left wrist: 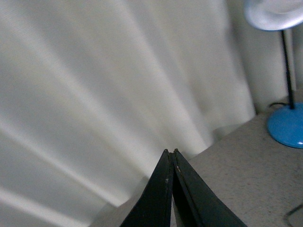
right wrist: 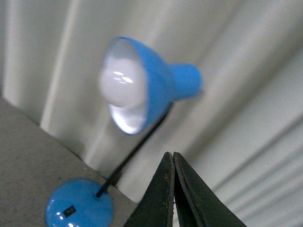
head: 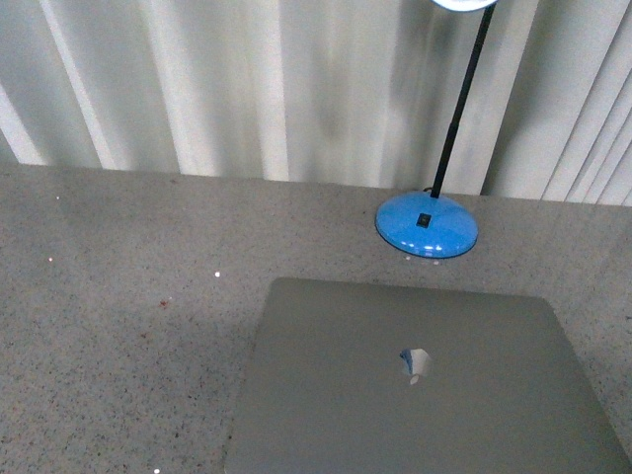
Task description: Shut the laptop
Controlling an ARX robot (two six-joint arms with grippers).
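The laptop [head: 415, 385] lies on the speckled grey table in the front view, at the near right. Only its plain grey lid with a logo shows, facing up; no keys or screen are visible. Neither arm shows in the front view. My left gripper [left wrist: 171, 151] is shut and empty, raised and pointing toward the white curtain over the table's far edge. My right gripper [right wrist: 170, 153] is shut and empty, raised and pointing at the curtain beside the lamp. The laptop does not show clearly in either wrist view.
A blue desk lamp stands just beyond the laptop, with a round blue base [head: 427, 223], a black stem and a blue shade [right wrist: 142, 85] holding a white bulb. It also shows in the left wrist view [left wrist: 286, 125]. A white pleated curtain [head: 247, 89] backs the table [head: 118, 316].
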